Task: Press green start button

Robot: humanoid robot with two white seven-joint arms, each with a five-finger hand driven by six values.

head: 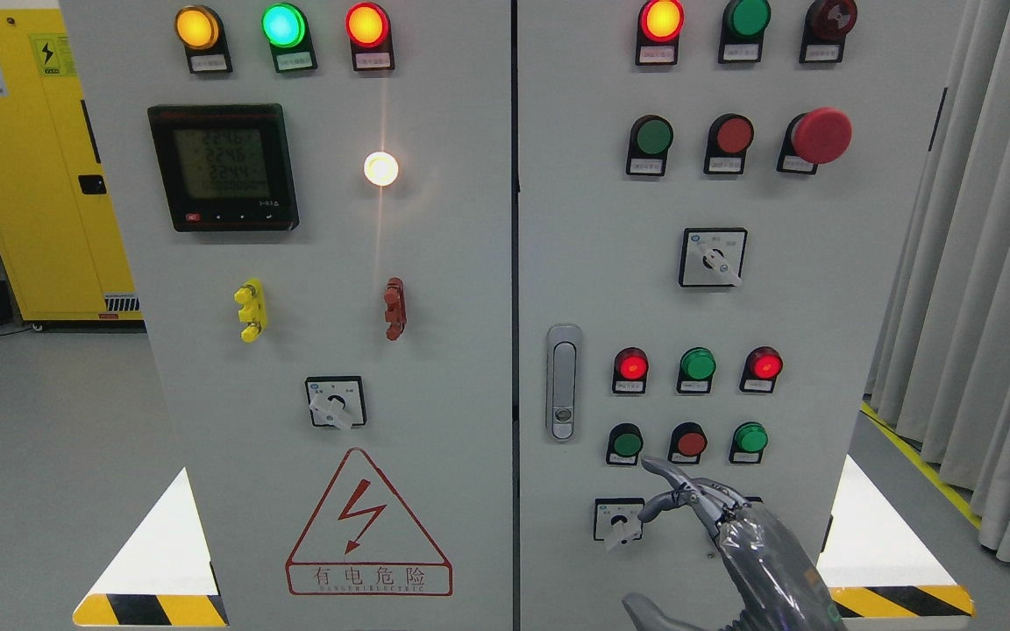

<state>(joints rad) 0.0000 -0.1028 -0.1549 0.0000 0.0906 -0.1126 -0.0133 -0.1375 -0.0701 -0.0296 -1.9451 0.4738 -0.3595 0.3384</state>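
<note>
Button: green button (625,443), lower right door of cabinet (558,219), leftmost in bottom row.
Hand: right hand (698,506) just below it, index finger (661,473) extended, others curled, holding nothing.
Handling: rigid, likely spring-loaded; press its centre squarely.

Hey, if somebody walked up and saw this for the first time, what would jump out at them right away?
Probably the glowing white round lamp in the middle of the left cabinet door, flaring beside the dark digital meter. Next, the big red mushroom-shaped stop button at the upper right. Low on the right door, the grey right robot hand points an extended finger up, just below the dark green round button.
</note>
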